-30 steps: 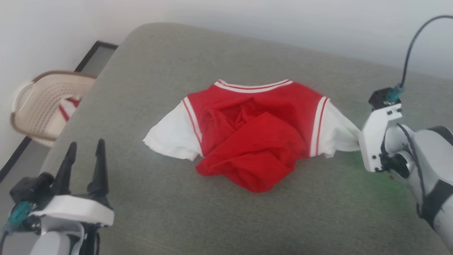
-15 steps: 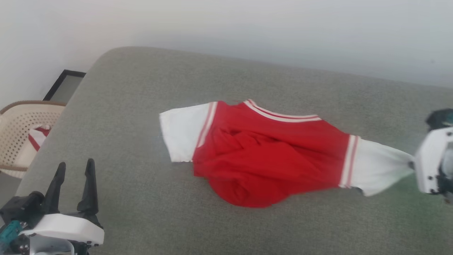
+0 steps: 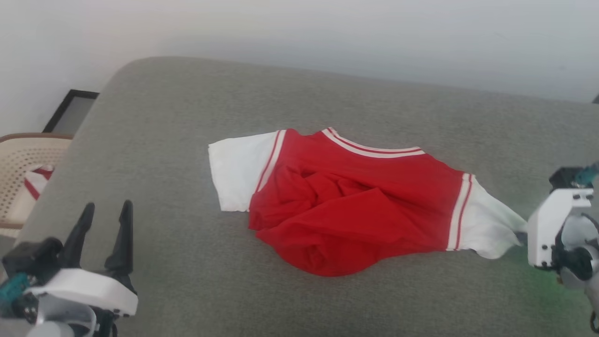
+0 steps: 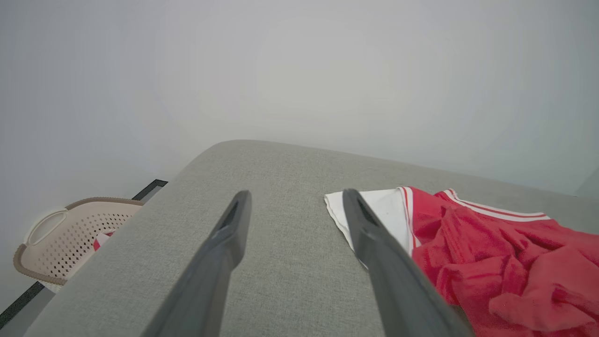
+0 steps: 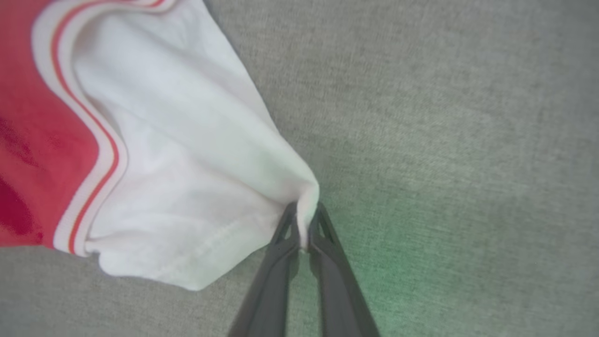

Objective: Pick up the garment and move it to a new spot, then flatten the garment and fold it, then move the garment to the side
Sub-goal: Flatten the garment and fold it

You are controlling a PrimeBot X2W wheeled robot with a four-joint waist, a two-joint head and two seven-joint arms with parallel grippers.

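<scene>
Right gripper point(image 5: 303, 213) clamped on the tip of one white sleeve point(image 5: 187, 164) of the garment point(image 3: 346, 206), which lies crumpled on the grey cushion point(image 3: 187, 117) to this gripper's left. Left gripper point(image 3: 107, 206), fingers apart, holds nothing. A perforated basket point(image 3: 18, 164) sits off the cushion edge, to its left.

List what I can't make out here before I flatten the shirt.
Shirt hem and front: head view, buried under its own bunched red folds.
Right gripper fingers: head view, hidden behind its white housing; right wrist view shows them shut on the sleeve.
Basket: head view, cut off by the left edge; cloth inside mostly hidden.
</scene>
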